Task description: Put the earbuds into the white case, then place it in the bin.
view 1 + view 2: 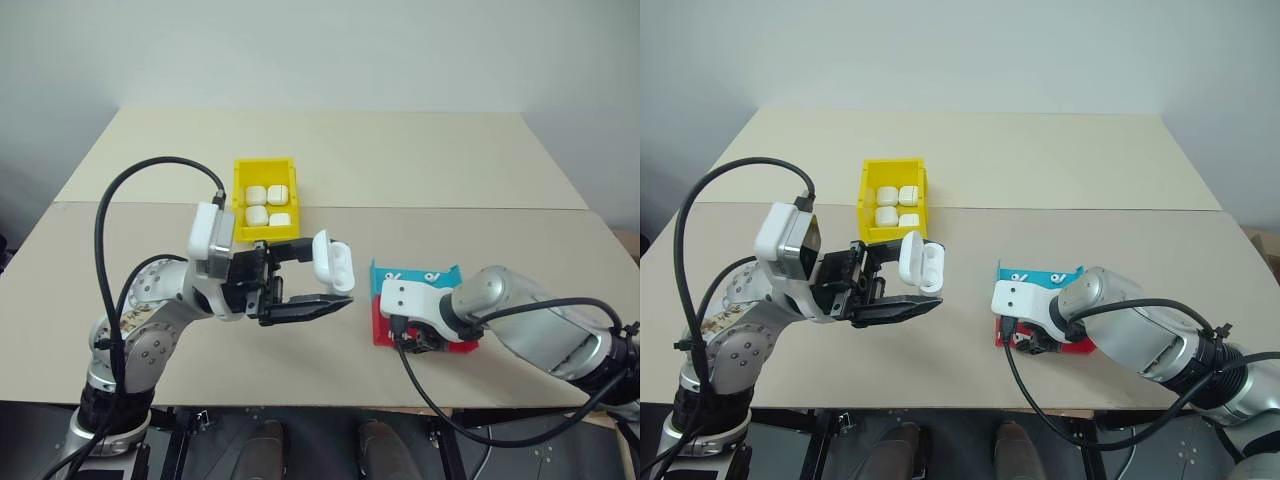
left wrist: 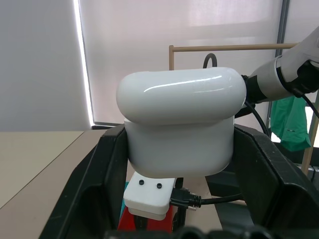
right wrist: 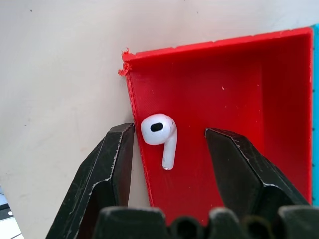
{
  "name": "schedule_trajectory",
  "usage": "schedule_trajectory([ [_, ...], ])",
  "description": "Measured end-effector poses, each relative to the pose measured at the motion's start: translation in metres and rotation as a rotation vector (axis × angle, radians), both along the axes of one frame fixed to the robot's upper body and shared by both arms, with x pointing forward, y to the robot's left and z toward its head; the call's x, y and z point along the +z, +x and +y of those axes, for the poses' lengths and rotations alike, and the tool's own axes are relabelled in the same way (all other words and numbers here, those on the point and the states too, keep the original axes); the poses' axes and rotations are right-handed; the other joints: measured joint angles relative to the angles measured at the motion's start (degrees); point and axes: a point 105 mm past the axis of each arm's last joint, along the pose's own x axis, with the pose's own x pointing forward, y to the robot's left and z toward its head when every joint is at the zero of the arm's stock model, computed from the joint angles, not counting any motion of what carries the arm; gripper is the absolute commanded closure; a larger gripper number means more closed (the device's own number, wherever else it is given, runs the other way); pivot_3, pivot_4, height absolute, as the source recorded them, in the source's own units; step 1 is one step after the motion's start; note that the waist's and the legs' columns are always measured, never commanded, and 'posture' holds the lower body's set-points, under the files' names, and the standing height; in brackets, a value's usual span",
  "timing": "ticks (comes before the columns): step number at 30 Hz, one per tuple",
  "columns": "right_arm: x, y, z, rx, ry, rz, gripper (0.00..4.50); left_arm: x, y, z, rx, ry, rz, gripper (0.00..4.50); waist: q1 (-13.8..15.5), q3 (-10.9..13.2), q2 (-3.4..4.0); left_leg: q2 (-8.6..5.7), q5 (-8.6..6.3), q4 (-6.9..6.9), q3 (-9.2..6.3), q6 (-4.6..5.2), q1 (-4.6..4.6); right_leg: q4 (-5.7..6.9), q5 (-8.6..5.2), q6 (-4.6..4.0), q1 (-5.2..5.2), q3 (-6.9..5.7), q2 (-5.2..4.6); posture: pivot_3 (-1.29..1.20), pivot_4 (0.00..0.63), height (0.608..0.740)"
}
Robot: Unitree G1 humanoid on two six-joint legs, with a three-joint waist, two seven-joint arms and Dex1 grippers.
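Beige table (image 1: 420, 170) against a pale wall. The yellow bin (image 1: 264, 171) sits mid-table with four closed cases (image 1: 267, 204) inside. Just in front of the bin, the left gripper (image 1: 318, 280) pinches the white case (image 1: 333, 262) above the table, lid flipped up. Right of the bin, the right gripper (image 3: 169, 149) hangs over the red tray (image 3: 239, 89), jaws spread around one earbud (image 3: 160, 135), not touching it.

A shallow red tray (image 3: 219, 119) lies on the beige worktop (image 1: 400, 160), touching a blue tray (image 1: 415, 274) behind it. A green cloth (image 2: 291, 122) hangs beyond the worktop.
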Motion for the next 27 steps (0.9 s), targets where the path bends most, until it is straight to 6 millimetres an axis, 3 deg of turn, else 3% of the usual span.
schedule_trajectory([
  [2,-0.0001,0.0002,-0.0002,0.002,-0.002,-0.001,1.77,-0.0003,0.0001,0.0003,0.003,-0.003,0.000,1.71,0.00,0.00,0.00,0.00,0.00,0.00,0.00,0.00,0.00,0.00,0.00,0.00,0.00,0.00,0.00,0.00,0.150,0.740],
  [4,-0.0004,0.0006,-0.0005,0.005,-0.004,-0.001,2.13,0.0003,0.0000,0.0005,0.004,-0.006,-0.006,1.71,0.00,0.00,0.00,0.00,0.00,0.00,0.00,0.00,0.00,0.00,0.00,0.00,0.00,0.00,0.00,0.00,0.150,0.740],
  [10,-0.0005,0.0004,0.0006,0.026,-0.006,-0.003,3.91,0.0002,0.0001,0.0009,0.006,-0.002,-0.007,1.71,-0.01,0.00,0.00,0.00,0.00,0.01,0.00,0.00,0.02,0.01,0.00,0.00,0.03,0.00,0.00,0.00,0.150,0.740],
  [27,0.0039,-0.0044,-0.0022,-0.005,0.065,0.052,3.90,0.0005,-0.0002,0.0016,-0.011,0.005,-0.015,1.71,0.02,0.00,0.00,0.00,0.00,0.00,0.00,0.00,0.02,0.00,0.00,0.00,0.03,0.00,0.00,0.00,0.150,0.740],
])
